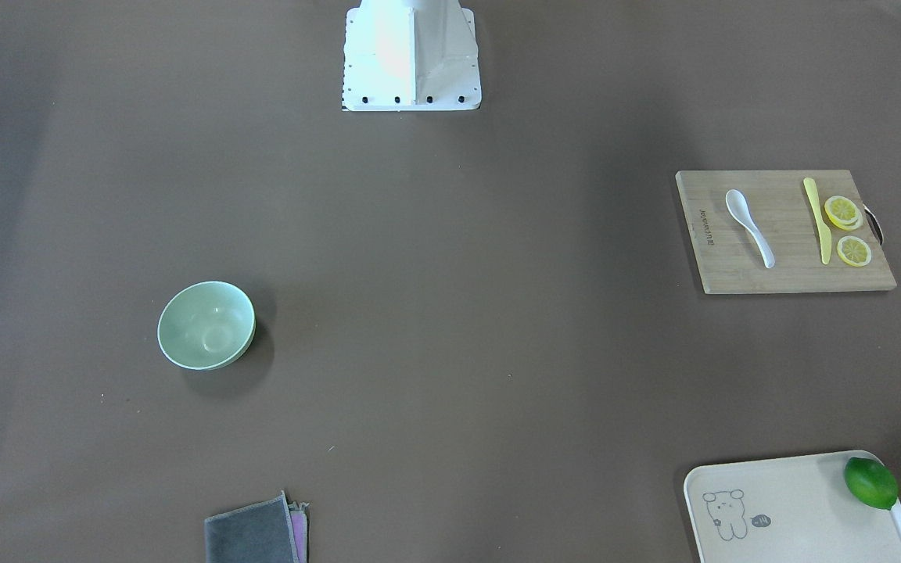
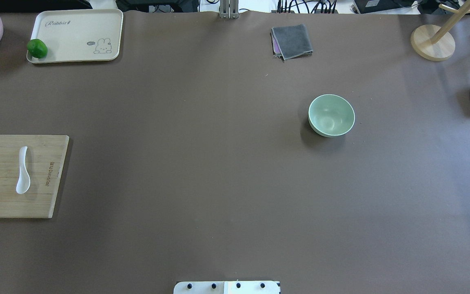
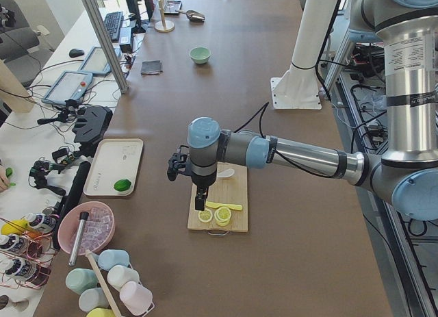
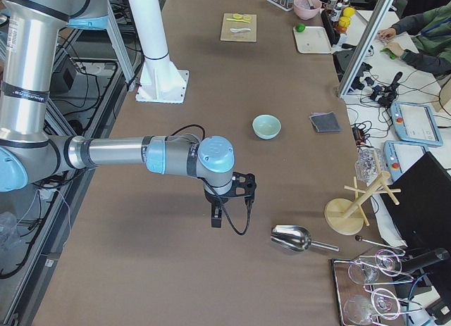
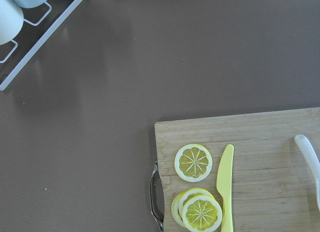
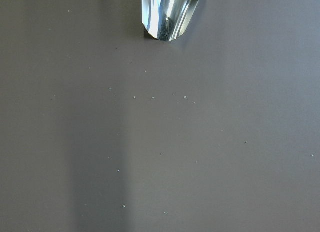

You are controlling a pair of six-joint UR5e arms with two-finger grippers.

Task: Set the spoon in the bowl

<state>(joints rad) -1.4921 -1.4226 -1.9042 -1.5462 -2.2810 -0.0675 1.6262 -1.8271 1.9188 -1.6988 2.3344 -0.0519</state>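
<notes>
**Task not yet begun: spoon on the board, bowl empty**

The spoon (image 1: 749, 227) lies flat on the wooden board (image 1: 787, 275) on the robot's left side of the bench (image 1: 450, 328), its scoop toward the robot's base and its handle pointing away. A yellow knife (image 1: 816, 220) lies beside it, with lemon slices (image 1: 842, 212) beyond the knife. The bowl (image 1: 206, 324) stands upright and empty on the robot's right half of the bench, well apart from the board.

The left arm (image 3: 301, 156) reaches out over the board. Its wrist camera looks down on the lemon slices and the knife, with only the spoon's handle at the edge of that view, so the left jaws appear to hang above the lemon end of the board rather than over the spoon. The right arm (image 4: 113, 155) hangs over bare bench near a metal scoop (image 6: 170, 14), away from the bowl. Both sets of jaws show only in the side views, so whether they are open or closed cannot be told. Neither touches the spoon.

Judged from this layout, every step remains: aligning with the spoon, grasping, lifting, carrying it across the bench, and releasing it into the bowl.
</notes>
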